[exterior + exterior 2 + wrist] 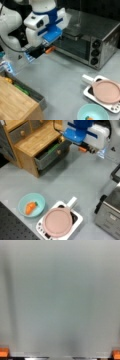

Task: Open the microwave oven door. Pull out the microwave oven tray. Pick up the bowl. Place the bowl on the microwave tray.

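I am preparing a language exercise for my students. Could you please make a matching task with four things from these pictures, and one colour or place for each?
Things:
1. bowl
2. frying pan
3. gripper
4. microwave oven

Descriptions:
A. pink, lying on the white cooker
B. orange fingertips, above the grey table
C. light teal, holding a toy carrot
D. steel, with three black knobs

Pairs: 1-C, 2-A, 3-B, 4-D

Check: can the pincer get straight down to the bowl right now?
Probably yes. The bowl sits on open counter with nothing above it; only a toy carrot lies inside. The pink frying pan is beside it, apart. The pincer, open, hangs by the oven door, holding nothing.
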Robot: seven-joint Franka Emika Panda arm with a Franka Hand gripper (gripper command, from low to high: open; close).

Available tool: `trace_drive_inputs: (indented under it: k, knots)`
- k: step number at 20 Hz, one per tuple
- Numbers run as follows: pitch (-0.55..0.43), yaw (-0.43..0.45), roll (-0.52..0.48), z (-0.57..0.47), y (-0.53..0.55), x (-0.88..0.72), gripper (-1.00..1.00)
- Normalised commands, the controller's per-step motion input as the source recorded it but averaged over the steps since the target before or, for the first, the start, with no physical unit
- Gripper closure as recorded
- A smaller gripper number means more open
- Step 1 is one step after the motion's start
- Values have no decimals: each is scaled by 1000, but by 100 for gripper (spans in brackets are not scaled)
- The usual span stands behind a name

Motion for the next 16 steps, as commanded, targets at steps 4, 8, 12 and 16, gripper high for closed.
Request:
trace_drive_inputs:
  k: [4,8,12,16]
  knots:
    - [77,163,38,-14,-5,2,-100]
    - [154,125,120,7,-2,17,-100]
    - [169,55,156,25,34,43,-100]
    - [204,-17,301,83,168,38,-100]
